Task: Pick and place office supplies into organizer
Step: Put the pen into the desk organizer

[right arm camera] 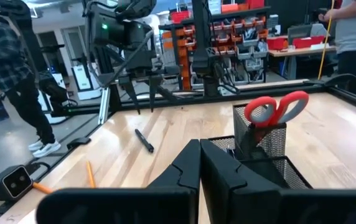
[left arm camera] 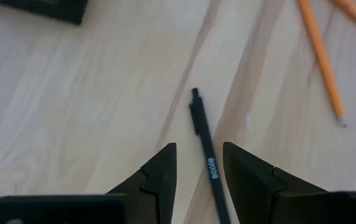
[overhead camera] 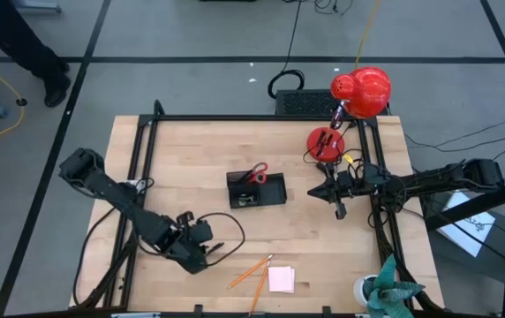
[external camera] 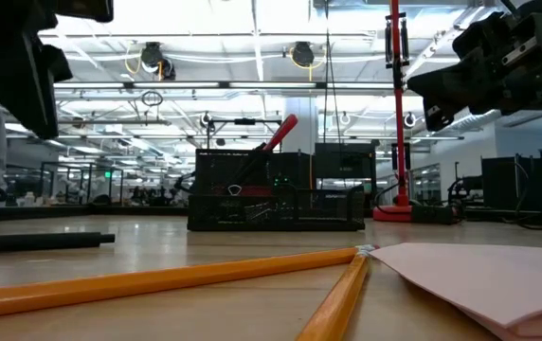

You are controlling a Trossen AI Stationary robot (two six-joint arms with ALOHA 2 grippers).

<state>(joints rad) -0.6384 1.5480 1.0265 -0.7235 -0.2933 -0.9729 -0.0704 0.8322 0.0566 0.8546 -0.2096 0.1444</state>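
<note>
A thin black pen (left arm camera: 208, 155) lies flat on the wooden table. My left gripper (left arm camera: 198, 163) hangs over it, open, with one finger on each side of the pen and clear of it; in the high view the left gripper (overhead camera: 204, 250) is near the table's near-left. The black organizer (overhead camera: 255, 189) stands mid-table, and the red-handled scissors (right arm camera: 276, 109) stand upright in its taller section. Two orange pencils (overhead camera: 251, 272) and the pink sticky-note pad (overhead camera: 281, 279) lie by the near edge. My right gripper (right arm camera: 200, 163) is shut and hovers to the right of the organizer.
The red lamp (overhead camera: 360, 88) and its round base (overhead camera: 326, 140) stand at the far-right corner. A green plant-like object (overhead camera: 389, 291) sits at the near-right corner. Bare wood lies between the organizer and the pen. A person (right arm camera: 13, 74) stands beyond the table.
</note>
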